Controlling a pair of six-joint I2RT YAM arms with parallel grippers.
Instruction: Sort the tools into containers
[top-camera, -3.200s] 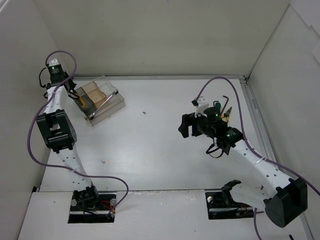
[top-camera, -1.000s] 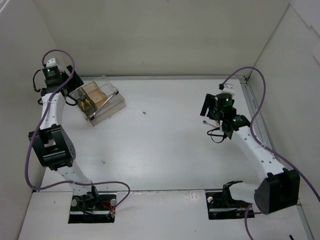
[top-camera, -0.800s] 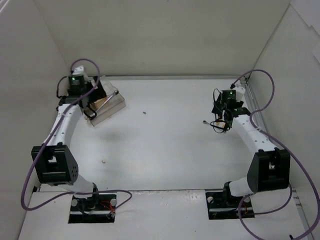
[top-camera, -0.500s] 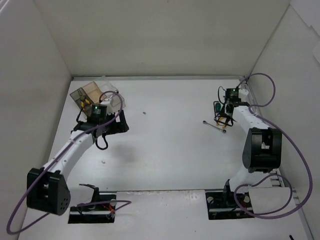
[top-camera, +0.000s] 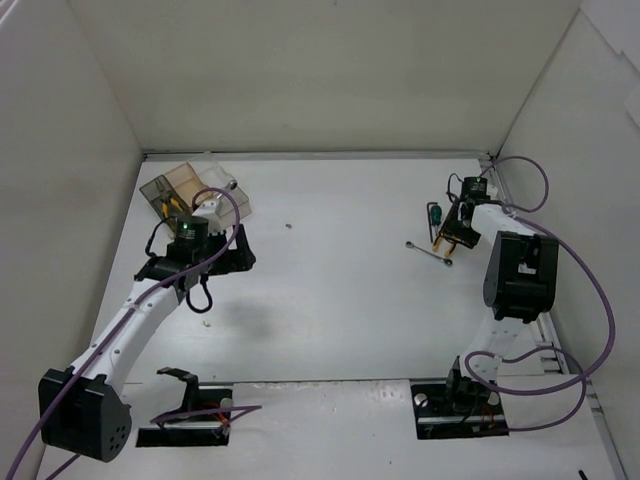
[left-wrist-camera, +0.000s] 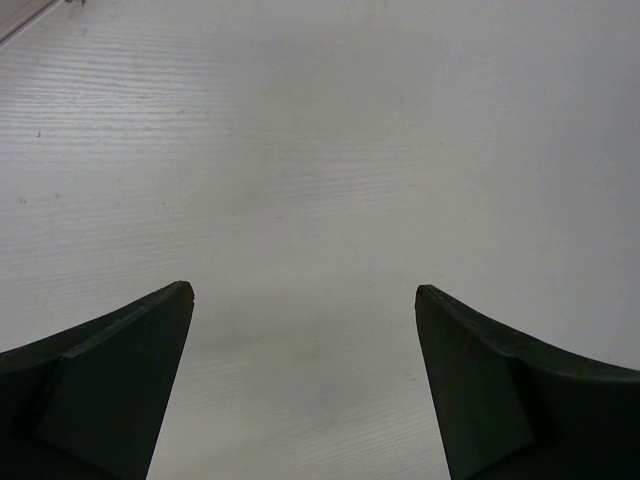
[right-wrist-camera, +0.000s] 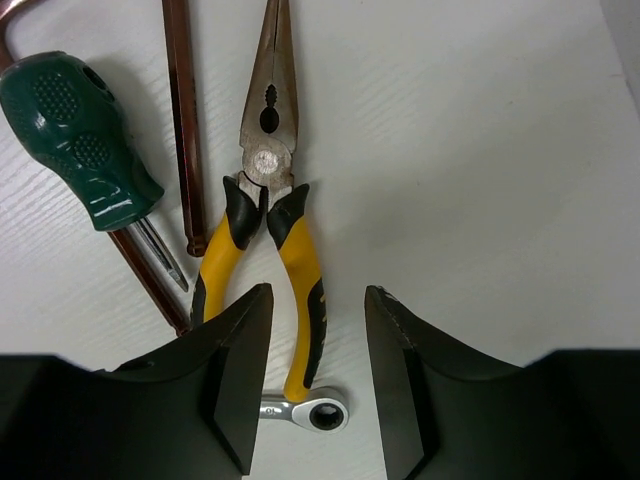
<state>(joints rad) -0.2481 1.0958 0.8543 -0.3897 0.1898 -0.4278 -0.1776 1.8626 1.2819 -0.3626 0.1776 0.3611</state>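
Observation:
The tools lie in a cluster at the back right. In the right wrist view I see yellow-handled pliers (right-wrist-camera: 250, 250), a green-handled screwdriver (right-wrist-camera: 75, 140), a dark hex key (right-wrist-camera: 182, 130) and the ring end of a silver wrench (right-wrist-camera: 320, 412). My right gripper (right-wrist-camera: 318, 290) hangs just above them, open. One yellow handle lies between its fingers, which do not touch it. From above, the screwdriver (top-camera: 434, 212) and wrench (top-camera: 430, 252) show beside the right gripper (top-camera: 447, 232). The clear container tray (top-camera: 195, 185) sits at the back left. My left gripper (left-wrist-camera: 305, 290) is open over bare table, in front of the tray.
White walls close in the table at the back and both sides. Purple cables loop off both arms. A small dark speck (top-camera: 288, 226) lies mid-table. Something yellow (top-camera: 165, 207) lies in a compartment of the tray.
The left arm swung away from the tray over the table in front of it. The right arm reached out to the tool cluster and its jaws narrowed around a pliers handle.

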